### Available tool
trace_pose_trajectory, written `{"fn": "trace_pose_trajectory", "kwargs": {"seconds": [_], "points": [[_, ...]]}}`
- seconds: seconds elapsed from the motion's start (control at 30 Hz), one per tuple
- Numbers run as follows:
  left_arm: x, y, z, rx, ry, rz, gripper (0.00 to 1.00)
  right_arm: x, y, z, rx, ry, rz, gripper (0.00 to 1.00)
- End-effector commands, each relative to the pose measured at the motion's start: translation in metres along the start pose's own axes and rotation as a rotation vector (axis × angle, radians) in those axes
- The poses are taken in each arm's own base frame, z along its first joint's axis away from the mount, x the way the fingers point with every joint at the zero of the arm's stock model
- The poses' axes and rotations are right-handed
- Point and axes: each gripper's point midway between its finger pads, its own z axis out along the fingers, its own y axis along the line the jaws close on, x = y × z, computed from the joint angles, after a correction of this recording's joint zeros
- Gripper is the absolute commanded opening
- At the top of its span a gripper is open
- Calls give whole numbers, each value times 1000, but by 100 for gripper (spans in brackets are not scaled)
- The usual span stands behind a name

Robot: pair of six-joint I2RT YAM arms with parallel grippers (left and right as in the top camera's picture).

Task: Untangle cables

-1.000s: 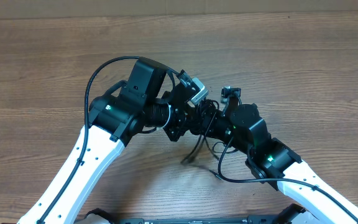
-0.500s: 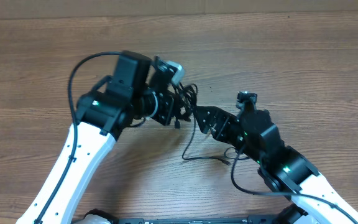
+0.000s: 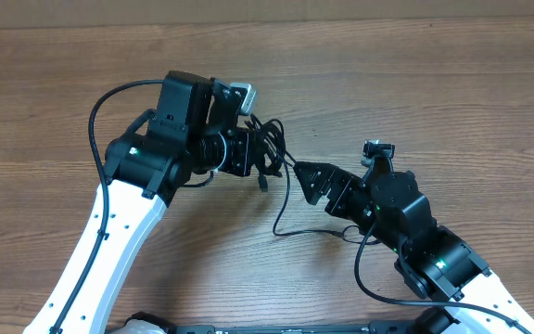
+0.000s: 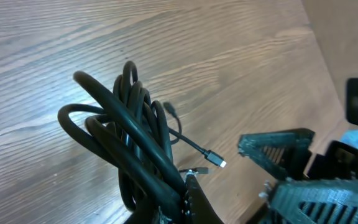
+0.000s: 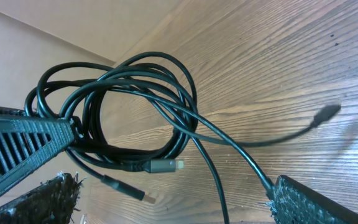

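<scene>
Cables (image 3: 269,148), seen from above, bunch in my clamped left hand (image 3: 253,153), one tail reaching the table (image 3: 434,93); my right hand (image 3: 311,178) gapes empty beside them. Left wrist: limp, light loops, likely to snag. Right wrist: the loose plug end (image 5: 325,113) seems easiest to pinch.

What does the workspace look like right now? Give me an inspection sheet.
Surface: wooden table, bare wood showing.
Job's things: cables bunched in a tangled coil, one strand trailing down onto the table.
Clutter: nothing seen.
Grippers: left gripper shut on the cables; right gripper open beside the coil, a strand running between its fingers, ungripped.
Cables: arm wiring loops beside each arm.
Surroundings: tan surface beyond the table's far edge.
</scene>
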Motion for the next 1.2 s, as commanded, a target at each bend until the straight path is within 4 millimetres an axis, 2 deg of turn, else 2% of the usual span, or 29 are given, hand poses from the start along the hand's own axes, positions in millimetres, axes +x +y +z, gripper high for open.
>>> {"fn": "trace_pose_trajectory", "kwargs": {"seconds": [0.0, 0.13, 0.23, 0.4, 0.5, 0.53, 0.57, 0.6, 0.67, 0.87, 0.93, 1.03, 1.1, 1.17], "points": [[-1, -32, -11, 151, -11, 169, 4, -10, 5, 2, 1, -35, -8, 100], [7, -46, -14, 244, 2, 309, 4, -18, -8, 9, 63, -81, -20, 100], [13, -56, -17, 308, 14, 367, 4, -27, -16, 13, 121, -127, -177, 100], [30, -94, -36, 577, 10, 500, 4, -31, -16, 28, 126, -135, -341, 100], [40, -97, -40, 611, 32, 516, 4, -40, -24, 35, 177, -178, -369, 100], [43, -96, -40, 608, 43, 516, 4, -44, -28, 36, 202, -194, -367, 93], [45, -93, -39, 596, 56, 509, 4, -48, -33, 36, 224, -208, -364, 65], [47, -89, -36, 568, 70, 502, 4, -50, -36, 36, 234, -213, -360, 35], [50, -75, -30, 481, 104, 473, 4, -53, -38, 35, 233, -215, -344, 4], [40, -8, -12, 46, 150, 269, 4, -55, -37, 27, 209, -197, -329, 4], [34, 19, -12, -119, 130, 160, 4, -56, -37, 21, 210, -200, -327, 4], [28, 64, -24, -403, 73, -51, 4, -54, -32, 4, 197, -199, -327, 4], [29, 79, -31, -502, 44, -145, 4, -49, -25, -6, 160, -182, -328, 4], [31, 84, -34, -538, 31, -209, 4, -43, -14, -17, 106, -163, -331, 4]]}}
